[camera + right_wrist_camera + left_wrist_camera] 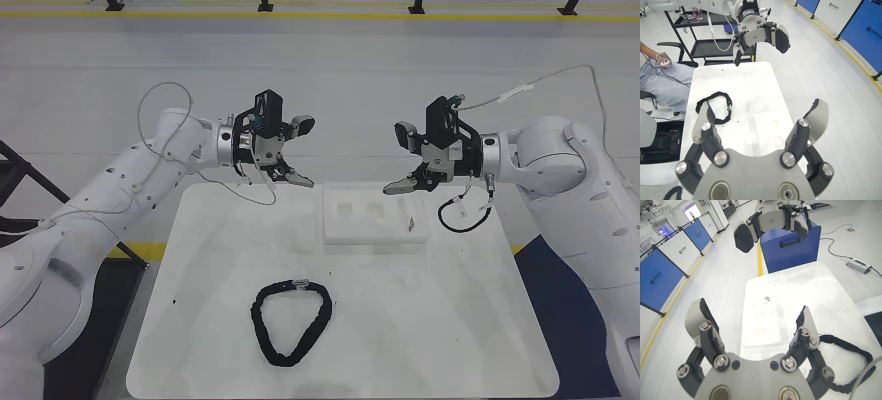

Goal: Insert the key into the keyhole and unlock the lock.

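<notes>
The left gripper (303,153) and right gripper (398,158) are held wide open and empty above the far side of the table (450,330). The key (409,222) is laid on the white tray (345,232), and the chain lock (290,322) is set well apart, nearer the front.

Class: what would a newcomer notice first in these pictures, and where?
A black chain lock lies looped on the near half of the white table. Beyond it, a small key rests on a white foam tray. The left gripper and right gripper hover above the far edge, fingers open.
</notes>
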